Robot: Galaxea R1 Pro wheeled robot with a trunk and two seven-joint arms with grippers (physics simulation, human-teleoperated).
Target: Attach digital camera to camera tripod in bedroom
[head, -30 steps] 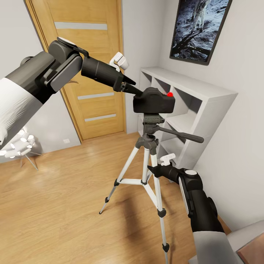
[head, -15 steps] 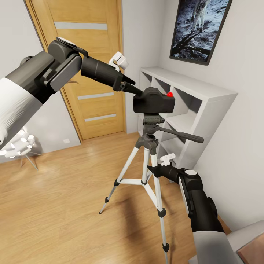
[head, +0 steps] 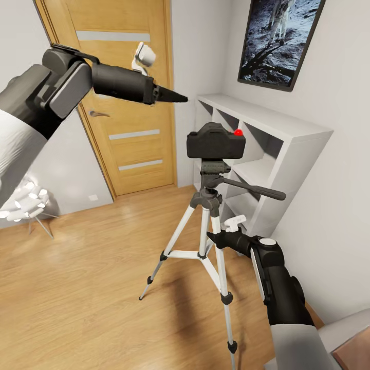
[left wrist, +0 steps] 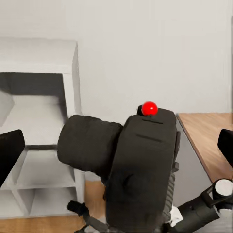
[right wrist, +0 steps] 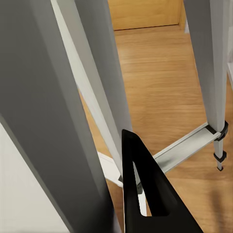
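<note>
Our left pincer [head: 180,97] hangs in free air above and beside the digital camera [head: 215,142], well apart from it and pinching nothing. In the left wrist view its two fingertips [left wrist: 10,153] stand at opposite sides with the camera between and beyond them, so we read the pincer as spread.

Our right pincer [head: 211,237] sits low, among the legs of the camera tripod [head: 205,241], just beside one silver-white leg. The right wrist view shows a single dark finger [right wrist: 145,194] close against the legs; we cannot tell whether this pincer is spread or pressed together, nor whether it touches a leg.

The digital camera sits level on the tripod head, red button uppermost, above the black pan handle [head: 254,189]. The tripod stands on the wood floor [head: 77,288] of the bedroom, near the white shelf [head: 288,149] and the door [head: 128,92].

We judge the mounting step complete and the release step in hand. The next move calls for checking that the camera sits steady, then clearing the right arm from the legs without knocking them.
</note>
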